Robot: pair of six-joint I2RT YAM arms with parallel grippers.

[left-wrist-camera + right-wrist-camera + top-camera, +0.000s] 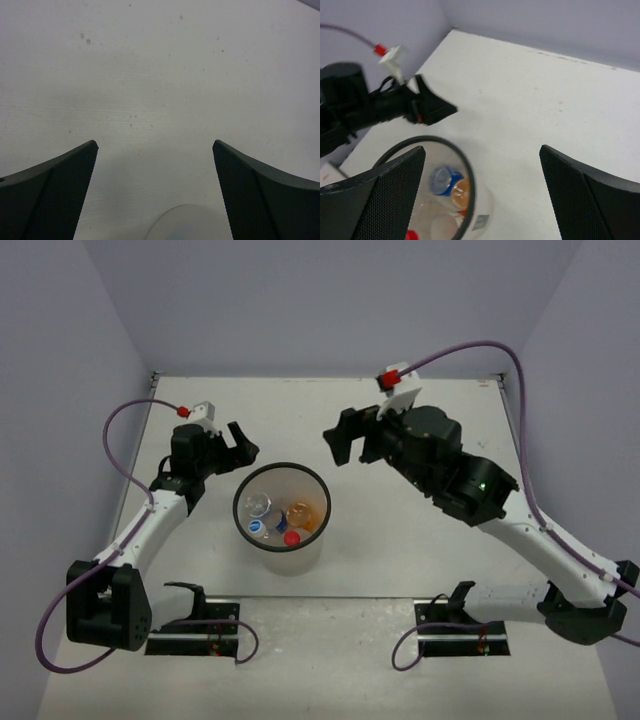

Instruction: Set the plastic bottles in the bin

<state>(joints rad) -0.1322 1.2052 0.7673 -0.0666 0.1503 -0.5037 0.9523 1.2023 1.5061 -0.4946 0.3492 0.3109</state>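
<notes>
The bin [318, 492], a round translucent white bucket with a thin black rim, stands mid-table. Inside lie several plastic bottles: a clear one [258, 505], one with a blue cap [256, 527], a red cap [292, 537] and a stubby orange one [300, 514]. My left gripper [240, 445] is open and empty, just beyond the bin's far left rim. My right gripper [343, 439] is open and empty, above the table past the bin's far right rim. The right wrist view shows the bin's rim [451, 147] with the blue-capped bottle [441, 178] and the orange bottle [462, 191] inside.
Grey walls close the table at the back and on both sides. Purple cables [470, 348] loop from both arms. The left arm [380, 107] shows in the right wrist view. Bare white table [160, 75] lies under the left gripper.
</notes>
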